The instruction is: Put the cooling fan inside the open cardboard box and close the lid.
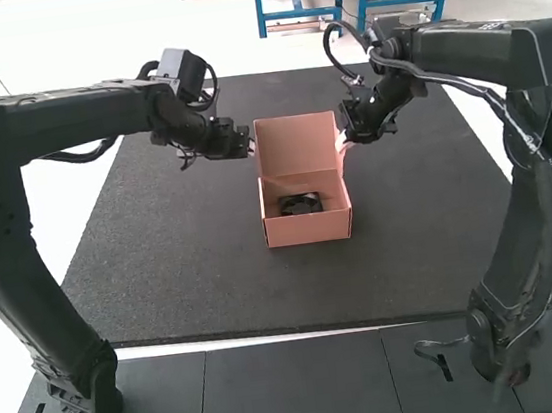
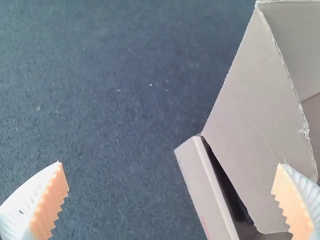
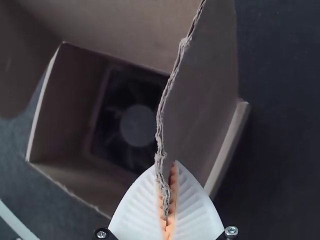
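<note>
A small open cardboard box (image 1: 307, 225) stands at the middle of the black mat, its lid (image 1: 296, 144) raised upright at the back. The black cooling fan (image 1: 301, 203) lies flat inside on the bottom, also seen as the fan (image 3: 135, 125) from above. My right gripper (image 1: 348, 137) is at the lid's right side, shut on the edge of the right side flap (image 3: 200, 100); its fingers (image 3: 145, 210) pinch the torn cardboard edge. My left gripper (image 1: 238, 143) hovers open at the lid's left side, its fingers both outside the left flap (image 2: 260, 125) without touching it.
The black foam mat (image 1: 161, 251) covers the table around the box, with bare mat on all sides. Both arms reach in from the outer edges toward the box's back corners. White table surface borders the mat.
</note>
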